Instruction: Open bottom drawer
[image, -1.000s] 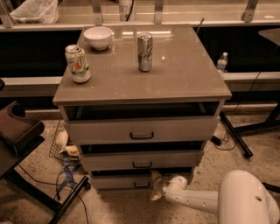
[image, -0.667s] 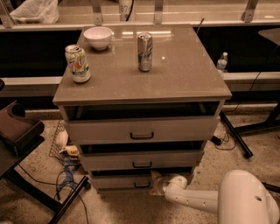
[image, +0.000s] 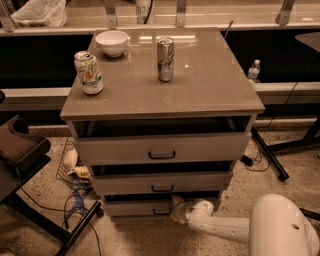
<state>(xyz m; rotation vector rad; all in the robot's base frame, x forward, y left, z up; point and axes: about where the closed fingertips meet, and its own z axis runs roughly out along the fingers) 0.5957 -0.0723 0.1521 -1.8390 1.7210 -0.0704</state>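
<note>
Camera view: the gripper (image: 176, 209) sits low at the foot of the cabinet (image: 210, 90), at the bottom drawer (image: 132, 208), just right of its handle (image: 161, 212). Its grip cannot be told. The arm (image: 225, 229) enters from the lower right.

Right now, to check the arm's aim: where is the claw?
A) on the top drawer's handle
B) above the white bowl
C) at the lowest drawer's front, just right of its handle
C: the claw is down at the front of the bottom drawer, just right of its small black handle.
</note>
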